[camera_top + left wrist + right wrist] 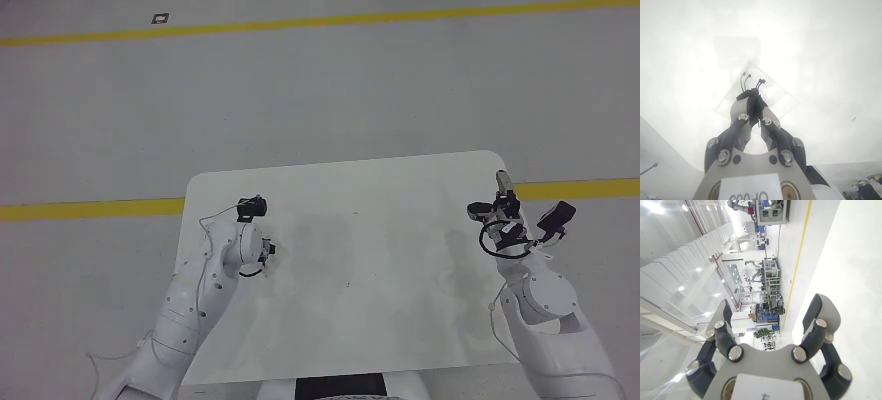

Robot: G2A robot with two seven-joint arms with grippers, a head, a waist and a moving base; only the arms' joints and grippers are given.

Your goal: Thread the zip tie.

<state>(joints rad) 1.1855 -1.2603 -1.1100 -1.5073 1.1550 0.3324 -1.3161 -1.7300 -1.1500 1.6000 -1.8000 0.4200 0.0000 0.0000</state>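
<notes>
My left gripper point(753, 95) is shut, its black pads pressed together on thin black zip ties point(761, 81). Their square heads fan out past the tips, and one tail hangs down between the fingers point(740, 108). The tips sit over a clear flat plate point(780, 98) lying on the white table point(819, 66). From above, the left gripper point(266, 250) is low over the table's left part. My right gripper point(770, 311) is open with nothing between its fingers, pointing out into the room. It is held above the table's right edge point(492, 197).
The white table point(370, 260) is bare between the two arms. Its rounded far right corner point(495, 158) lies just beyond the right gripper. Grey floor with yellow lines point(300, 22) surrounds the table.
</notes>
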